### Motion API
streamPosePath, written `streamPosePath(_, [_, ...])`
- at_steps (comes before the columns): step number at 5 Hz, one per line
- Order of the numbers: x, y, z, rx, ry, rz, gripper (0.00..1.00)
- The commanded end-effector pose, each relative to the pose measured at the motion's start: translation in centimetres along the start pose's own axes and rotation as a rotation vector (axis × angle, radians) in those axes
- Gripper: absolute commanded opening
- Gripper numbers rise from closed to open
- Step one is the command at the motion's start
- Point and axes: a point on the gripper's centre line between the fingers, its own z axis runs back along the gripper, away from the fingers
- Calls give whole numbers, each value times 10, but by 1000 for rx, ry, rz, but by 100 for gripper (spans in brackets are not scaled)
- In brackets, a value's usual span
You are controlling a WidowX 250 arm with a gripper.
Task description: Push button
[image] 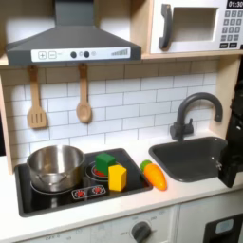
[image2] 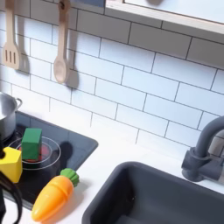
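Several things here could be the button, and I cannot tell which one is meant. Small round buttons point(image: 78, 55) sit on the front of the grey range hood. A keypad point(image: 232, 27) is on the microwave at the first exterior view's top right. Red printed controls point(image: 86, 193) mark the front of the black stovetop point(image: 57, 199). A dark part of my arm or gripper point(image: 231, 159) stands at the first exterior view's right edge, over the sink point(image: 190, 154). Its fingers are cut off by the frame edge.
On the stovetop stand a steel pot point(image: 55, 166), a green block point(image2: 32, 143) and a yellow block point(image2: 10, 164). An orange carrot point(image2: 52, 198) lies beside it. A dark faucet point(image: 195, 112) rises behind the sink. A spatula point(image: 36, 100) and spoon point(image: 84, 95) hang on the tiled wall.
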Motion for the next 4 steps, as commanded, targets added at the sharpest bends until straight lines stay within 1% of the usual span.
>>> streamPosePath(1, [0,0,0,0,0,0,100])
streamPosePath(2, [12,9,-2,5,-45,16,100])
streamPosePath(3, [23,23,-4,9,-65,60,100])
streamPosePath(4, [35,39,-10,17,-118,93,0])
